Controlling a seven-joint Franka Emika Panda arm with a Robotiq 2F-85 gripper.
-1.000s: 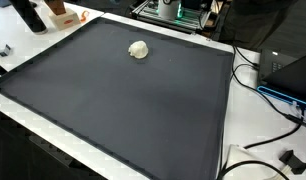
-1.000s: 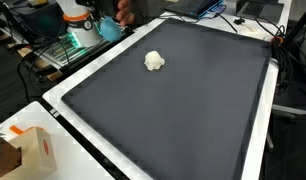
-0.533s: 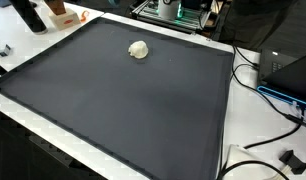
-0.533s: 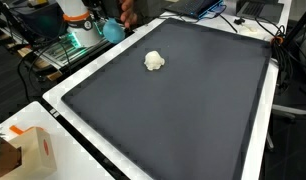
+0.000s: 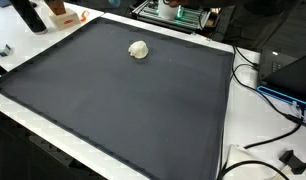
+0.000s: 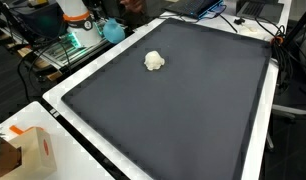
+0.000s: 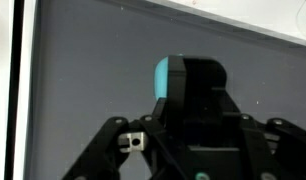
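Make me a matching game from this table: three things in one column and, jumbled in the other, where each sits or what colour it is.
Things:
1. crumpled white lump
2. mat
3. cardboard box

Descriptions:
A. dark grey, covering most of the table
B. on the white table edge, off the mat's near corner
C. lying on the mat, close to its far edge

Pairs: 1-C, 2-A, 3-B.

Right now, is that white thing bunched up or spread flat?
Bunched up: both exterior views show the white thing as a rounded lump on the mat.
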